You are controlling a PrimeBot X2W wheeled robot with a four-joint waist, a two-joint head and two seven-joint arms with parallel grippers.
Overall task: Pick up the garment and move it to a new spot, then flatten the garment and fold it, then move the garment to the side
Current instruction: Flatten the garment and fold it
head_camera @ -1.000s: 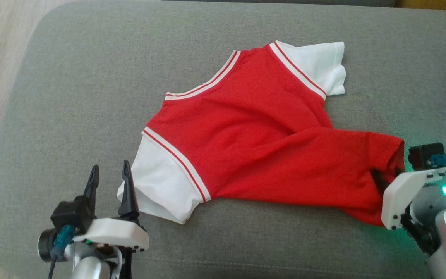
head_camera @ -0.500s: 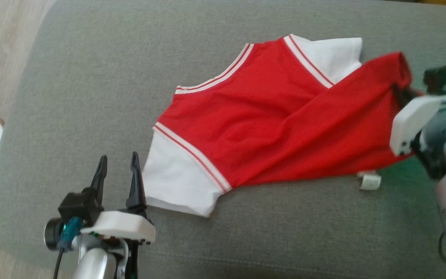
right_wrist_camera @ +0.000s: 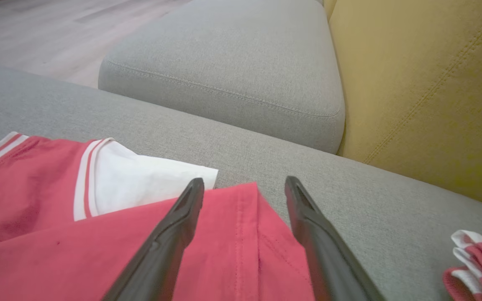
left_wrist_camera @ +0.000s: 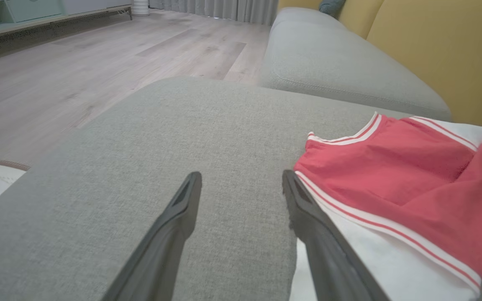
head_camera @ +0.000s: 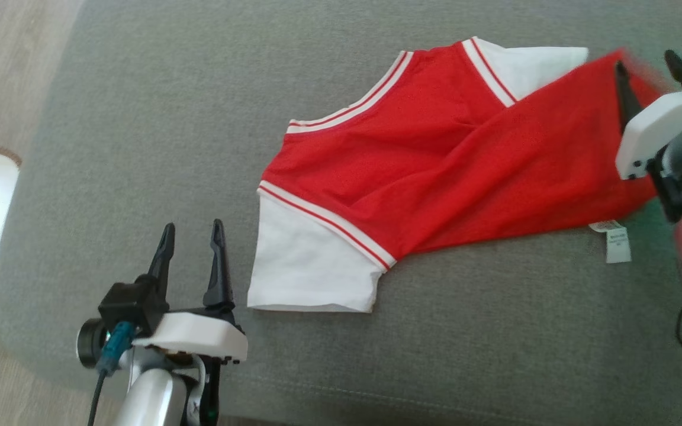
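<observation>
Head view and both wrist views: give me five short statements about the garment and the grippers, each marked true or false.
1. The left gripper stands open beside the near white sleeve. True.
2. The garment is folded into a neat square. False: its red lower part is drawn slantwise across toward the far sleeve.
3. A white label lies on the grey cushion at the garment's edge. True.
4. The right gripper is shut on the near white sleeve. False: its fingers stand apart over the red hem.
5. The sofa back is blue. False: it is yellow.
</observation>
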